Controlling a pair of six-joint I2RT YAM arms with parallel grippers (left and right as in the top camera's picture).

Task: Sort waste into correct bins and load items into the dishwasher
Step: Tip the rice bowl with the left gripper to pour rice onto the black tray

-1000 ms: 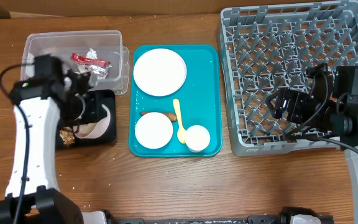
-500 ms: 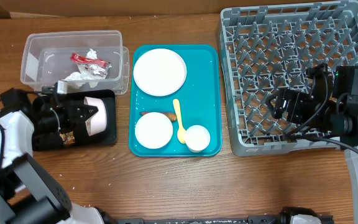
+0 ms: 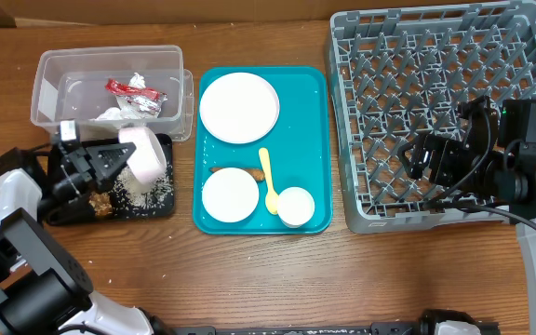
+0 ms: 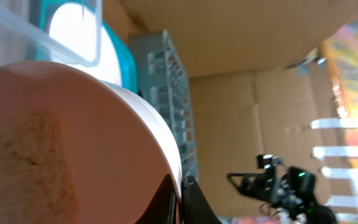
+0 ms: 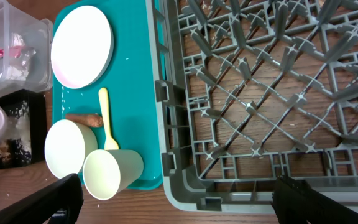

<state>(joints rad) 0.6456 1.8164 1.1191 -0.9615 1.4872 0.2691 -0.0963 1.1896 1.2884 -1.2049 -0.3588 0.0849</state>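
Note:
My left gripper is shut on the rim of a pale pink bowl, tipped on its side over the black tray. In the left wrist view the bowl fills the lower left of the frame, its rim pinched between the fingers. Loose white rice and a brown lump lie in the black tray. The clear tub holds the red wrapper and tissue. My right gripper hangs open and empty over the grey dish rack, its fingers wide apart in the right wrist view.
The teal tray carries a flat plate, a bowl, a small cup, the yellow spoon and an orange-brown stick. In the right wrist view the cup lies beside the rack's corner.
My left arm has swung low to the left and tipped the pink bowl onto its side. Rice now lies scattered in the black tray. The right arm has not moved.

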